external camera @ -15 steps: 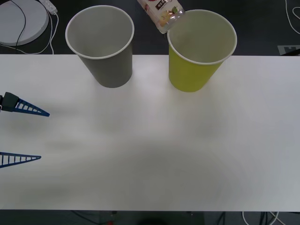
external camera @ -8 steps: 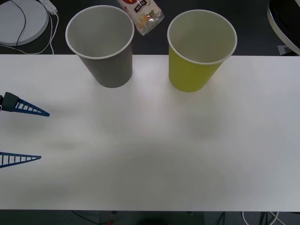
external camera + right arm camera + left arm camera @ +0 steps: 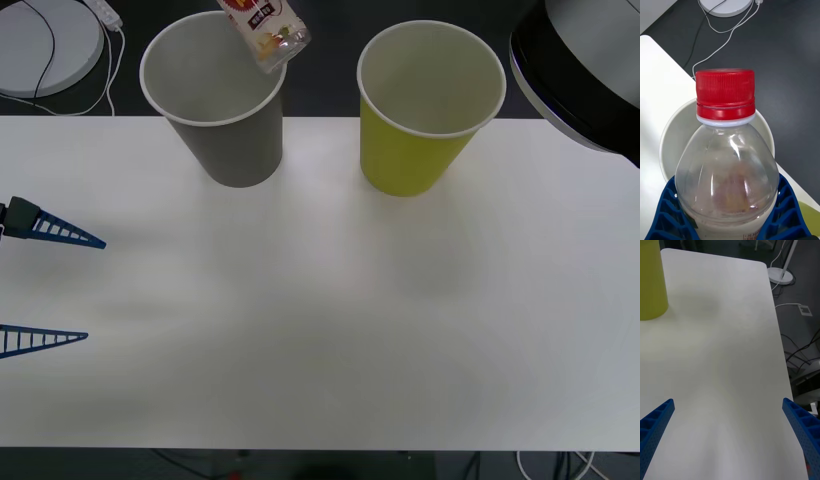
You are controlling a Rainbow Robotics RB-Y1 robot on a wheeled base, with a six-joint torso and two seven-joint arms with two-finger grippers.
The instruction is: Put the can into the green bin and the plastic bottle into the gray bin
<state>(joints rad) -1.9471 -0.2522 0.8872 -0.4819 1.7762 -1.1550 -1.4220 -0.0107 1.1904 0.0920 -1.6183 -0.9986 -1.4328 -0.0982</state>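
Observation:
The plastic bottle (image 3: 265, 30), clear with a red cap (image 3: 725, 93) and a printed label, hangs tilted over the far right rim of the gray bin (image 3: 225, 130). My right gripper (image 3: 730, 213) is shut on the bottle's body, and the gray bin's white rim (image 3: 672, 138) shows below it. The green bin (image 3: 415, 150) stands upright to the right of the gray one; its side is also in the left wrist view (image 3: 651, 281). My left gripper (image 3: 50, 285) stays open at the table's left edge, with nothing between its fingers (image 3: 658, 416). The can is out of view.
Both bins stand near the far edge of the white table (image 3: 320, 320). Beyond that edge, on the dark floor, lies a white round base with cables (image 3: 45, 45). The right arm's bulky body (image 3: 590, 70) hangs over the far right corner.
The bottle has moved left, from above the green bin's rim to above the gray bin's rim. The right arm's body has come into the front view at the top right.

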